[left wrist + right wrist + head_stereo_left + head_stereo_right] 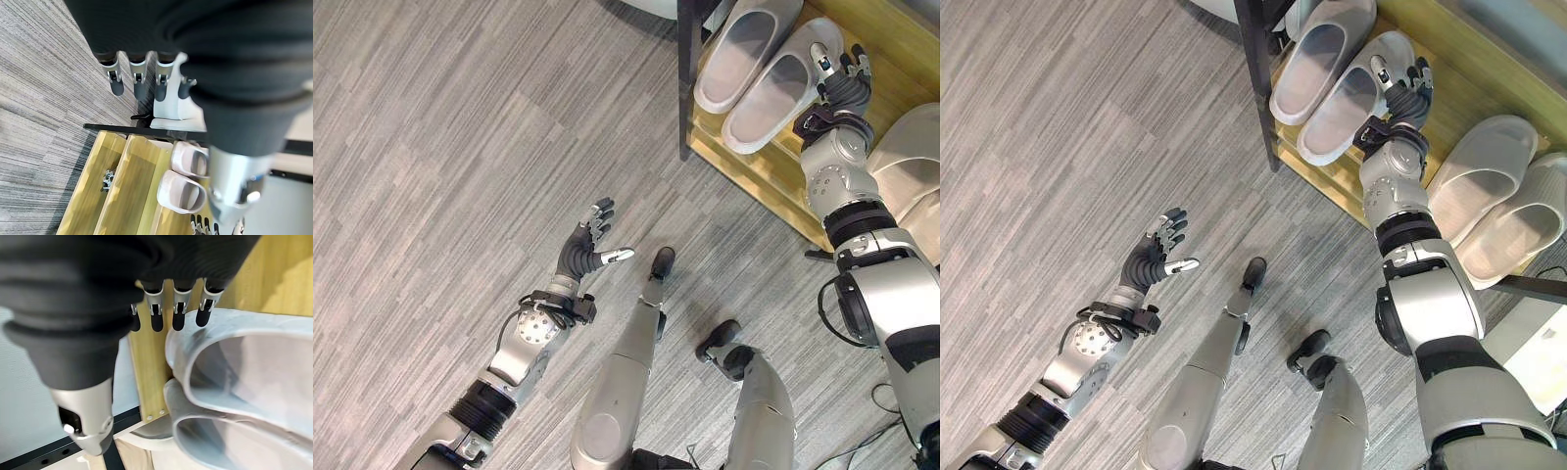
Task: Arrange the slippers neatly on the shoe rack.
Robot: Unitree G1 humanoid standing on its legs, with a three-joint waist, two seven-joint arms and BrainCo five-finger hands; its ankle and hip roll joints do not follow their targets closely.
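Right hand [1408, 83]: fingers straight and spread, holding nothing, resting at the toe end of the near slipper of a grey pair [1344, 98] lying side by side on the wooden shoe rack [1332, 176]. Second grey pair [1498, 191]: further right on the same shelf. Left hand [592, 240]: relaxed and empty, over the grey floor [431, 147]. Judged status: arranging appears nearly complete; only minor straightening seems left.

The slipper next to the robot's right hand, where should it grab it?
Probably by the rim of its open heel end. That slipper lies flat on the shoe rack, opening up, heel toward the robot, with its twin tight against one side. Best for the right hand to come from above, on the free side.
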